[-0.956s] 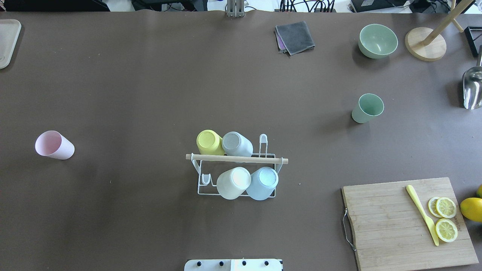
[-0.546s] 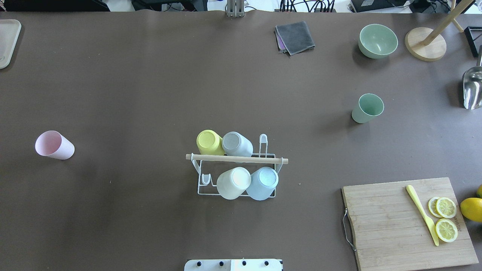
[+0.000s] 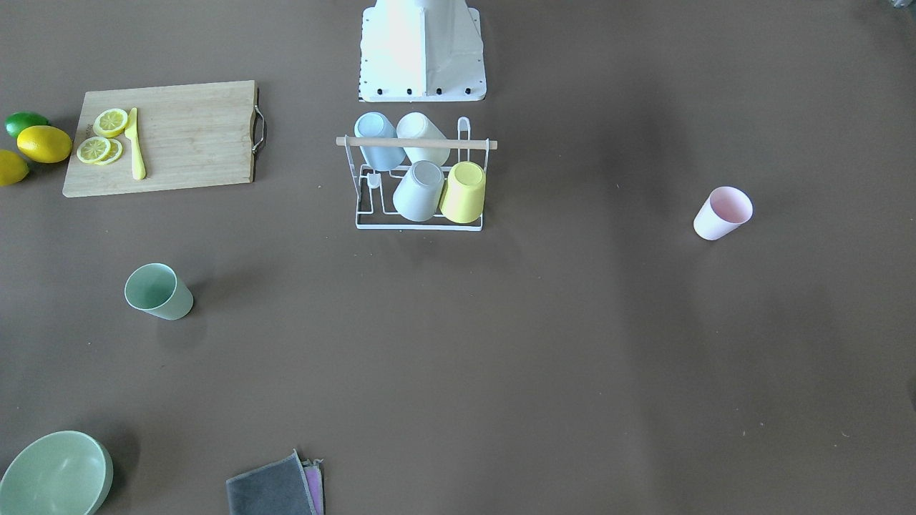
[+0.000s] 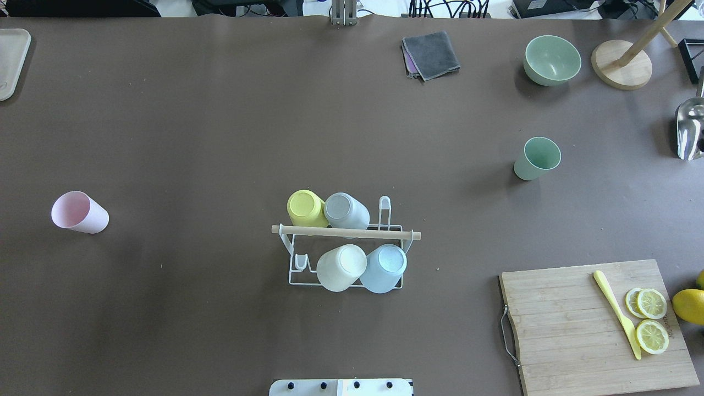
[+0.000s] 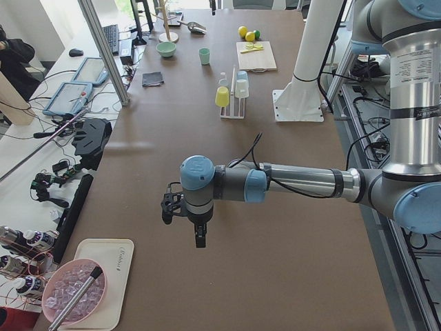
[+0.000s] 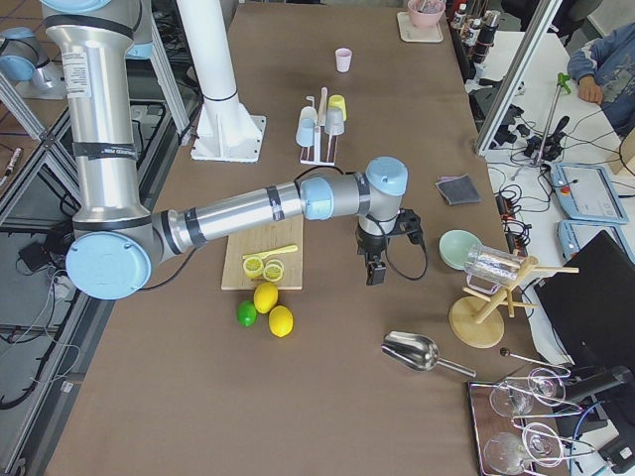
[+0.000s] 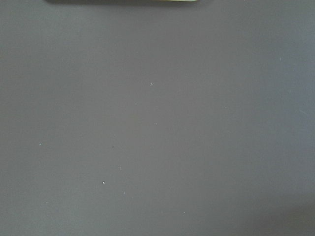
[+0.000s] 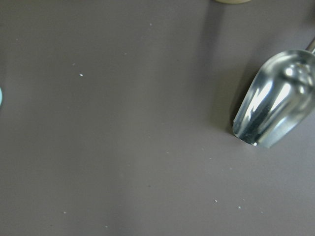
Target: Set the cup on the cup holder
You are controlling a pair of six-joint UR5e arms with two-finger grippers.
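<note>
The white wire cup holder (image 4: 345, 232) with a wooden rod stands in mid-table near the robot base; it also shows in the front-facing view (image 3: 415, 143). It holds yellow, grey, white and blue cups upside down. A pink cup (image 4: 80, 212) stands upright at the left and a green cup (image 4: 537, 158) at the right. The left gripper (image 5: 200, 238) hangs over bare table, seen only in the exterior left view. The right gripper (image 6: 373, 273) hangs near the bowl, seen in both exterior views. I cannot tell if either is open.
A cutting board (image 4: 572, 330) with lemon slices and a yellow knife lies at the front right. A green bowl (image 4: 551, 59), a grey cloth (image 4: 430, 54), a wooden stand (image 4: 621, 65) and a metal scoop (image 4: 688, 129) lie at the far right. A tray (image 4: 11, 60) sits far left.
</note>
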